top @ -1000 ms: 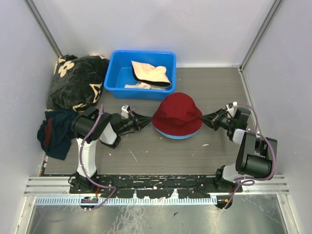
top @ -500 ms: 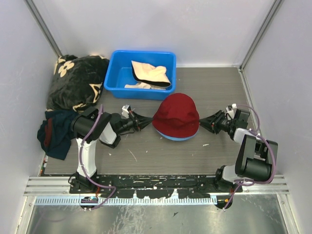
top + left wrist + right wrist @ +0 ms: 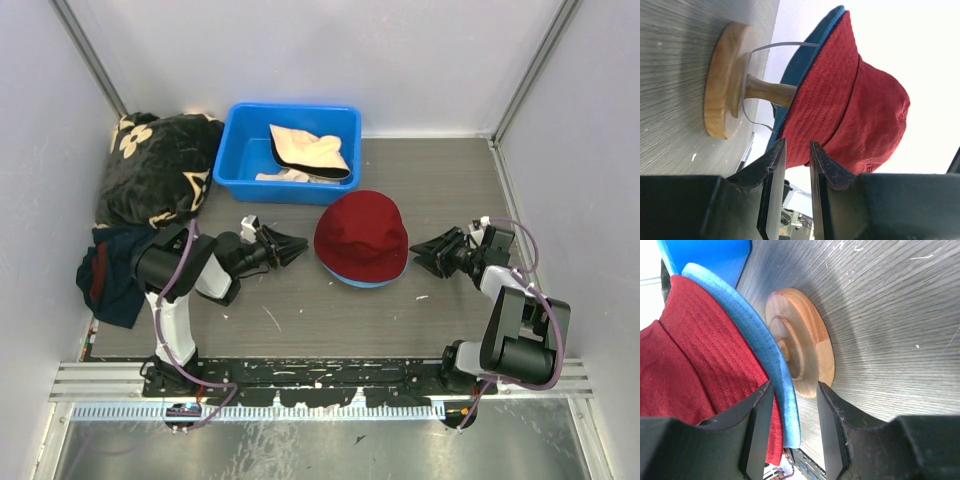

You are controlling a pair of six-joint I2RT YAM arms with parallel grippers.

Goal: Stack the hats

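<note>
A dark red hat [image 3: 362, 232] sits over a light blue hat [image 3: 366, 282], whose brim shows below it. In the left wrist view the red hat [image 3: 850, 100] and blue hat [image 3: 802, 60] rest on a wooden stand [image 3: 725, 107]. My left gripper [image 3: 303, 242] is open just left of the stack, with nothing between its fingers [image 3: 797, 145]. My right gripper [image 3: 415, 250] is open at the stack's right edge. In its wrist view the blue brim [image 3: 767, 355] runs between the open fingers [image 3: 794, 385], above the stand's base [image 3: 807, 350]. A cream hat [image 3: 310, 150] lies in the blue bin [image 3: 240, 160].
A black blanket with cream flowers [image 3: 155, 165] fills the back left corner. A navy cloth with red trim [image 3: 112, 272] lies in front of it, beside the left arm. Grey walls close in both sides and the back.
Both grippers opened and let go of the red hat's brim. The left one drew back to the left. The red hat settled lower over the blue one.
</note>
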